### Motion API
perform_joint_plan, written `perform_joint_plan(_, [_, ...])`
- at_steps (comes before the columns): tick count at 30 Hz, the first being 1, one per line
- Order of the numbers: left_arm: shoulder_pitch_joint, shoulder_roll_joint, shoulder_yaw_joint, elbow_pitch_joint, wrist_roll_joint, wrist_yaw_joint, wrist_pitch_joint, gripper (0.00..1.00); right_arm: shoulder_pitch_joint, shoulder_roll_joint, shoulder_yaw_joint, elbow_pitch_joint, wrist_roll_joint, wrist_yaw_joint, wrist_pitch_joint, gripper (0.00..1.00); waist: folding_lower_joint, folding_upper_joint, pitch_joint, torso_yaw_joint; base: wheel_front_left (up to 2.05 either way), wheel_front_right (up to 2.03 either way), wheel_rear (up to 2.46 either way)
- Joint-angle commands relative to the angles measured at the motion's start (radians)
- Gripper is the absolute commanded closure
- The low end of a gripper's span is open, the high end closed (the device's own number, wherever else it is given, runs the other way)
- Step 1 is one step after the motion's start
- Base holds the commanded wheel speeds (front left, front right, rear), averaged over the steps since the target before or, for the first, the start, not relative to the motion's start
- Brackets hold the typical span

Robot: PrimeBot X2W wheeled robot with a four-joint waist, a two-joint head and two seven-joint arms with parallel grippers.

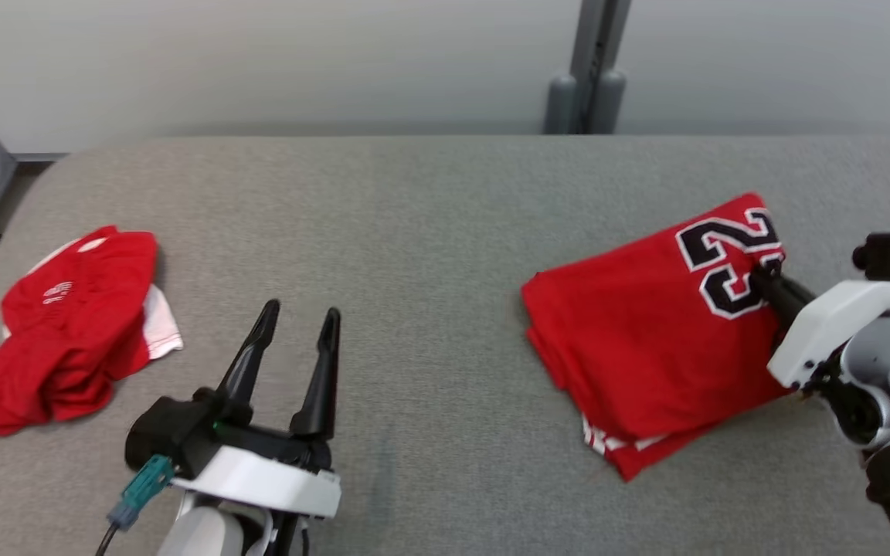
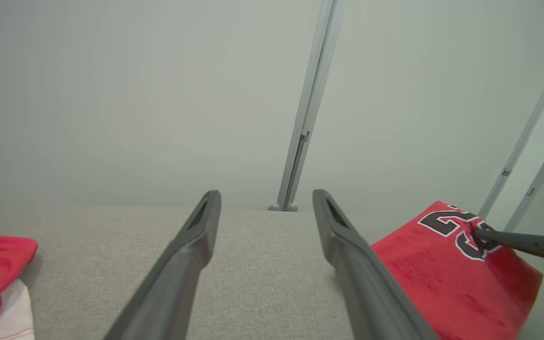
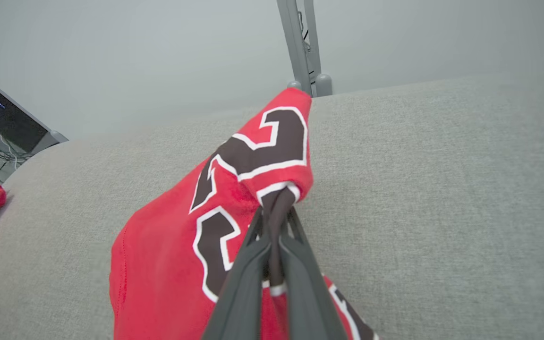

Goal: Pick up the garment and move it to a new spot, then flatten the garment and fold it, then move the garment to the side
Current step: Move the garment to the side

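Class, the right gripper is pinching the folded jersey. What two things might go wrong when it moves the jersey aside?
1. The right gripper holds the jersey at one spot by its number, so the folds may fall open.
2. The left gripper is open and away from it, giving no support; the cloth may slip.

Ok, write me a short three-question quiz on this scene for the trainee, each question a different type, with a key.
1. True or false: the right claw is shut on the folded red number 23 jersey.
2. Pick one: the left claw is A) open and holding nothing, B) shut on the jersey, C) shut on nothing.
3. Short answer: on which side of the robot does the crumpled red garment lie on the grey padded table?
Key: 1 true; 2 A; 3 its left.
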Motion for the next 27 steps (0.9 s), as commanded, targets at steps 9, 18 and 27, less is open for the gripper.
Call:
perform_joint_plan(9, [-0.121,0.003,-0.084,0.0,0.039,-0.009,0.001,0.0,-0.162,-0.072,0.056,0.038,0.028,0.0,-0.087,1.0,0.0,0.0,0.149,-0.17,0.0,0.0,0.0])
perform_joint_plan(18, [-0.187,0.024,-0.131,-0.001,0.069,-0.015,0.006,0.0,-0.292,-0.109,0.107,0.113,0.047,0.0,-0.171,1.0,0.0,0.0,0.246,-0.264,0.0,0.0,0.0])
perform_joint_plan(27, [-0.246,0.044,-0.16,-0.022,0.081,-0.019,0.024,0.0,-0.435,-0.163,0.143,0.263,-0.019,0.0,-0.25,1.0,0.0,0.0,0.339,-0.273,0.0,0.0,0.0])
